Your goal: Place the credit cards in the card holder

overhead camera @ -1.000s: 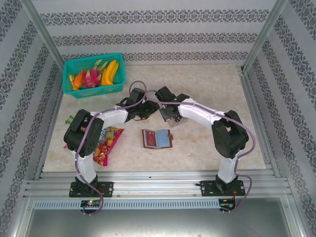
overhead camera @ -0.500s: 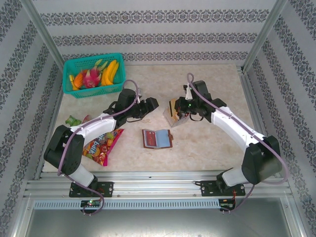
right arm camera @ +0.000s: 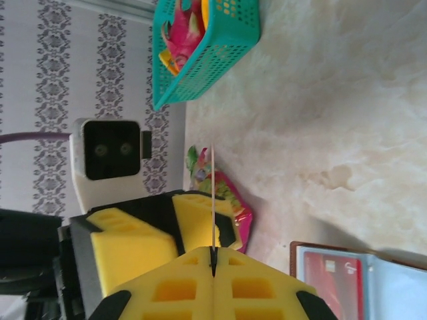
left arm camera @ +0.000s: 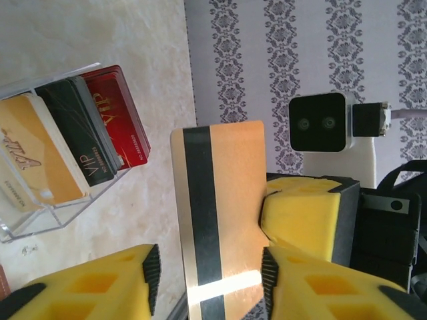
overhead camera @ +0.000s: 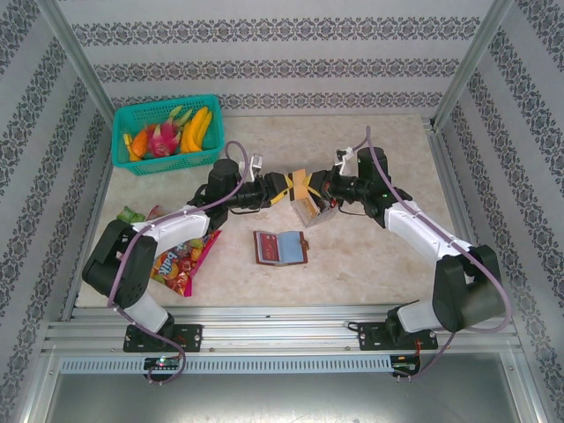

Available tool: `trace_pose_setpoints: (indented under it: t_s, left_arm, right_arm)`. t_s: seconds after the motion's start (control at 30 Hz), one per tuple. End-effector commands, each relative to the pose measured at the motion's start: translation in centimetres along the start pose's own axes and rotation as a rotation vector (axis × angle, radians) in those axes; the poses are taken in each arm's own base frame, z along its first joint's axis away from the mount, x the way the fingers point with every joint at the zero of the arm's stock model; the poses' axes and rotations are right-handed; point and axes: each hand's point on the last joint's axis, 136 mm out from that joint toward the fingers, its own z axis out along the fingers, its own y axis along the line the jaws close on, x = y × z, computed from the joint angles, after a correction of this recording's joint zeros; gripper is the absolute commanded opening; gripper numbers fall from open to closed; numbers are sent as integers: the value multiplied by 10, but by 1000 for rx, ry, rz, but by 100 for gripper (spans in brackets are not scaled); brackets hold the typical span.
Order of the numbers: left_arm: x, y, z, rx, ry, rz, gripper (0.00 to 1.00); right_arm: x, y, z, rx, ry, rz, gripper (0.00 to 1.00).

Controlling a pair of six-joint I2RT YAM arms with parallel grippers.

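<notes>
The brown card holder (overhead camera: 280, 248) lies open at the middle of the beige marble tabletop (overhead camera: 388, 264), with patterned walls (overhead camera: 264, 53) around. The right end effector (right arm camera: 213, 252) clamps one tan, black-striped card (left arm camera: 220, 213). The left end effector (left arm camera: 210, 273) stands apart around it. Three stacks of cards (left arm camera: 80, 140) stand in one clear rack (left arm camera: 40, 217).

The marble table (overhead camera: 379, 264) bears a teal basket (overhead camera: 167, 161), snack packet (overhead camera: 181, 260), card holder (overhead camera: 280, 248) and card stand (left arm camera: 40, 220).

I see the teal plastic fruit basket (overhead camera: 167, 161) at the far left of the table (overhead camera: 379, 264) and the colourful snack packet (overhead camera: 181, 256) at near left. The open brown leather card holder (overhead camera: 280, 248) lies front centre, with the clear plastic card stand (overhead camera: 310, 211) just behind it.
</notes>
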Motion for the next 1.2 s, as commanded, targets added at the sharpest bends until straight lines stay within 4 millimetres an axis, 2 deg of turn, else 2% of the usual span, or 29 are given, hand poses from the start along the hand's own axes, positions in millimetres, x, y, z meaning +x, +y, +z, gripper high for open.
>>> trace_pose_setpoints:
  t_s: [0.0,0.2,0.4,0.47,0.53,0.6,0.77,0.9,0.97,1.17]
  left_arm:
    - [-2,-21,2,84,3,13,35]
    - [0,-16,-2,74,-12,-25,14]
    - [-1,-7,-4,58,-35,-130,8]
    - [-2,-10,-6,76,-38,-143,6]
    - [-2,-11,-5,88,-39,-170,5]
    - [-3,-11,-6,91,-42,-209,5]
    - [-1,1,-11,62,-65,-293,2]
    - [12,20,-21,-30,-56,-290,1]
    - [23,37,-28,-124,-43,-266,1]
    - [63,67,-41,-295,22,-88,2]
  right_arm:
    - [2,8,0,-70,32,14,4]
    - [2,-11,4,-31,41,54,8]
    - [-1,-14,7,-41,59,71,14]
    - [0,-8,7,-59,70,54,21]
    - [-1,-7,5,-58,67,53,25]
    - [-2,-9,4,-54,64,55,33]
    - [-1,-33,-3,72,22,42,36]
    - [15,-55,-10,194,13,-4,35]
    - [26,-69,-12,257,17,-20,33]
    - [78,-84,8,313,109,-94,20]
